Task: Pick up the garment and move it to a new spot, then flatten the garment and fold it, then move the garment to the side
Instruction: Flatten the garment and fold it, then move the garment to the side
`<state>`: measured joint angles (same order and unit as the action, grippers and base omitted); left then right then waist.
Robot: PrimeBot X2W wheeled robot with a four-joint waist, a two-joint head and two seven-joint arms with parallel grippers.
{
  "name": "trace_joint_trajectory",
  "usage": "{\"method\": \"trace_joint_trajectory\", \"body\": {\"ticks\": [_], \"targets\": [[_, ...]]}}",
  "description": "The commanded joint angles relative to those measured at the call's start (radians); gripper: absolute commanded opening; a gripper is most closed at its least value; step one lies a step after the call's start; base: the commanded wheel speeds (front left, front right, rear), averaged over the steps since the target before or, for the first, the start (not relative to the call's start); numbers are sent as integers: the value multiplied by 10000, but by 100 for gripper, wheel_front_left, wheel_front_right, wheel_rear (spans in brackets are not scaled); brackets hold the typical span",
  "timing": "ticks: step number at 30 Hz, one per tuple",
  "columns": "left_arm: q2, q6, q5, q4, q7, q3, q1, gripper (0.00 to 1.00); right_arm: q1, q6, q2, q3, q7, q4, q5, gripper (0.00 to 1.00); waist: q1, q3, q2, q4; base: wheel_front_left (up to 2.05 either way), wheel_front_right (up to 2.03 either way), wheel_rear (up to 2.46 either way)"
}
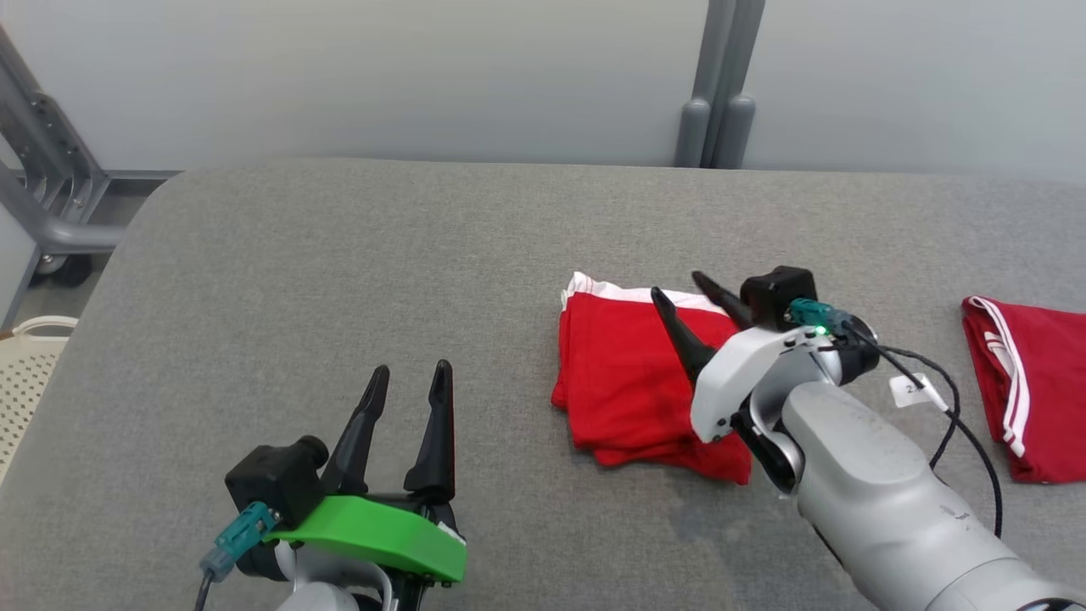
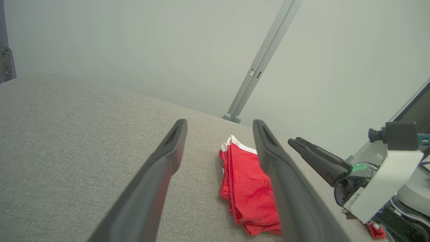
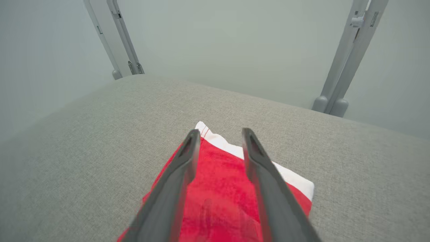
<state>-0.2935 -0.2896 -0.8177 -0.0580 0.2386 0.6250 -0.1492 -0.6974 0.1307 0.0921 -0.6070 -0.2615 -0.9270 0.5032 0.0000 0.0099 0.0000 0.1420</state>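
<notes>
Garment (image 1: pixel 619 382): red cloth with a white band along its far side, folded into a rough rectangle of several layers, lying flat on the grey cloth-covered counter (image 1: pixel 339 280), right of the middle and well clear of the far edge. Stacked layer edges show on its left side in the left wrist view. Right gripper (image 1: pixel 676 284): over the garment's right half, fingers pointing toward the far left corner of the counter; jaws released, a clear gap between the two fingers, nothing held. From the right wrist view the fingertips sit above the white band; contact with the cloth cannot be judged. Left gripper (image 1: pixel 412 368): near the counter's near edge, left of the garment and well apart from it, fingers pointing to the far edge, jaws released and empty. A second red garment (image 1: pixel 1031 382) with white stripes lies by the right edge. White basket (image 1: pixel 30 373) off the left edge; grey post (image 1: pixel 717 93) behind the far edge.
</notes>
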Motion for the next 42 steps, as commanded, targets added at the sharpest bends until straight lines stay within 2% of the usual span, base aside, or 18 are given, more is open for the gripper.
{"method": "trace_joint_trajectory", "body": {"ticks": [1, 9, 16, 26, 34, 42], "targets": [[-57, -51, -7, -29, -8, -22, 200, 100, 240, -1, 101, 315, -38, 160, -151, 100, 0, -156, 0, -339, 0, 0, 0], [-132, -158, 63, -76, 6, -17, 255, 100, 769, 1, 572, 1338, 359, 537, -344, 100, 0, -222, 0, -685, 0, 0, 0], [-206, -160, 168, -119, 19, -26, 73, 100, 1280, -1, 1162, 1574, 2371, 1207, 408, 100, 0, -84, 0, -581, 0, 0, 0], [-74, -38, 177, -92, 82, -105, -164, 100, 1399, 1, 1785, 1919, 4666, 2102, 1899, 100, 0, 508, 0, 263, 0, 0, 0], [76, 96, 221, 74, 109, -101, -386, 100, 1145, 1, 1873, 2279, 5815, 1546, 2560, 100, 0, 938, 0, 1047, 0, 0, 0], [172, 208, 245, 221, 179, -171, -477, 100, 889, 1, 1759, 2640, 6352, 519, 2884, 100, 0, 1159, 0, 1518, 0, 0, 0]]}}
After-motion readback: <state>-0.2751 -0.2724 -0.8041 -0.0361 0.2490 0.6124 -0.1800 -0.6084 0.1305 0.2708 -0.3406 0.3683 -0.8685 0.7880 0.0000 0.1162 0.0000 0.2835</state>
